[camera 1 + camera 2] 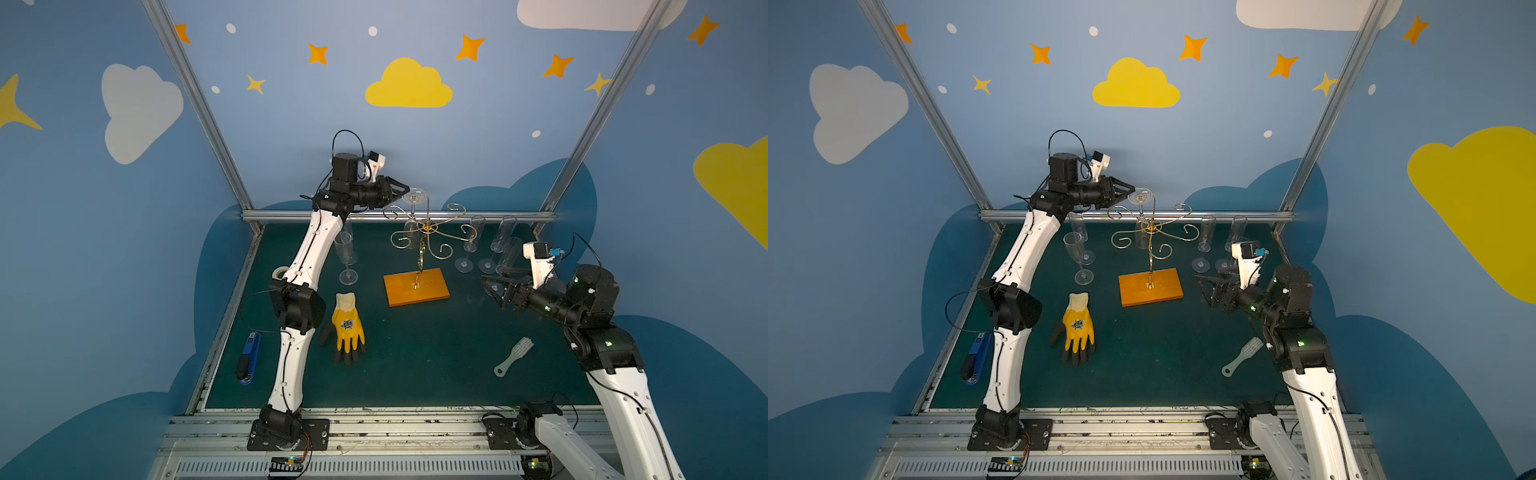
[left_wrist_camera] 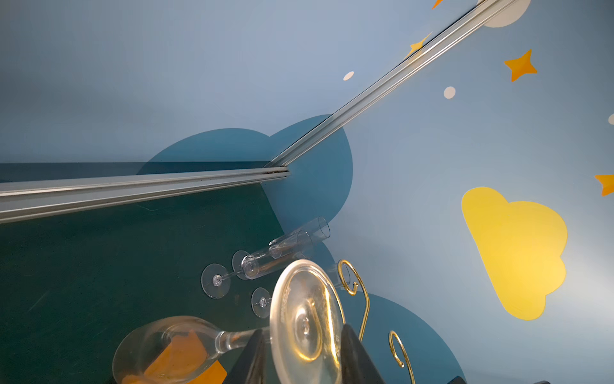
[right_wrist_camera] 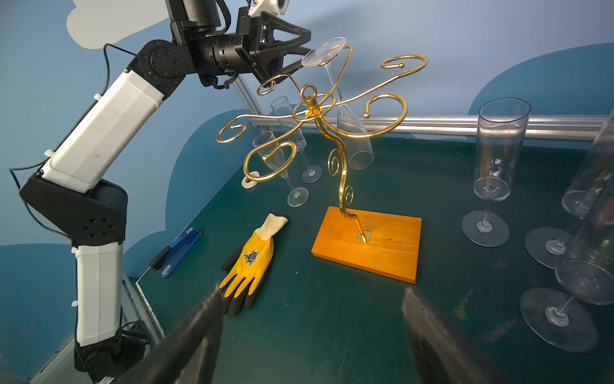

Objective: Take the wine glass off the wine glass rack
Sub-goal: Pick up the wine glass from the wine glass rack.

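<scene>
The wine glass (image 1: pixel 414 195) (image 1: pixel 1140 195) hangs bowl-down from a back arm of the wine glass rack (image 1: pixel 417 287) (image 1: pixel 1150 287), a gold wire stand on an orange wooden base. In the right wrist view its foot (image 3: pixel 324 50) rests on a curled arm and its bowl hangs behind the post. My left gripper (image 1: pixel 405 193) (image 1: pixel 1131 193) (image 3: pixel 304 50) is raised at the rack's top. The left wrist view shows my left gripper (image 2: pixel 303 329) open around the glass's foot (image 2: pixel 305 309), one finger on each side. My right gripper (image 1: pixel 490 291) (image 1: pixel 1203 291) (image 3: pixel 312 292) hovers open and empty, right of the base.
Clear flutes stand left (image 1: pixel 347 257) and right (image 1: pixel 469 245) of the rack. A yellow glove (image 1: pixel 348 326), a blue stapler (image 1: pixel 249 361), a white brush (image 1: pixel 513 356) and a tape roll (image 1: pixel 277 272) lie on the green table. A metal rail (image 1: pixel 399 216) borders the back.
</scene>
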### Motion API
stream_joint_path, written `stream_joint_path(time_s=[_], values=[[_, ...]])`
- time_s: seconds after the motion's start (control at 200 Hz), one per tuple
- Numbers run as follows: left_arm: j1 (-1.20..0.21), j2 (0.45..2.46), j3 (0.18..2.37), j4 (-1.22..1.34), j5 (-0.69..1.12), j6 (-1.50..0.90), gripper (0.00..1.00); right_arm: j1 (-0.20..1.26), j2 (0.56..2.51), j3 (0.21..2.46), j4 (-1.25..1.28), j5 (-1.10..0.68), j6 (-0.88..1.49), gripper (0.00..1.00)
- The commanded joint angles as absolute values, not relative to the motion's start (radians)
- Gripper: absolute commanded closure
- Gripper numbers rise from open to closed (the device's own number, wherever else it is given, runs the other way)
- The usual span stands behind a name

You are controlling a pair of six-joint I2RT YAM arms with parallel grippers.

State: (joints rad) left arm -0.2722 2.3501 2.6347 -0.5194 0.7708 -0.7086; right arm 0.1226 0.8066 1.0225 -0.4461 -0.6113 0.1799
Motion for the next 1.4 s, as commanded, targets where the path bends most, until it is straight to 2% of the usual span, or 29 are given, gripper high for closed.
stream_joint_path(time_s=[0.0, 0.711, 1.397], values=[[-0.274, 2.377, 2.66, -0.507, 0.791, -0.706, 0.65, 0.129, 0.806, 1.019, -0.44, -0.606, 0.185, 0.16], [-0.272, 2.355, 2.658, -0.509, 0.784, -0.712, 0.97, 0.131, 0.794, 1.018, -0.446, -0.591, 0.184, 0.16], [-0.296, 2.344, 2.655, -0.351, 0.733, -0.862, 0.97, 0.132, 0.778, 1.015, -0.457, -0.586, 0.177, 0.16]])
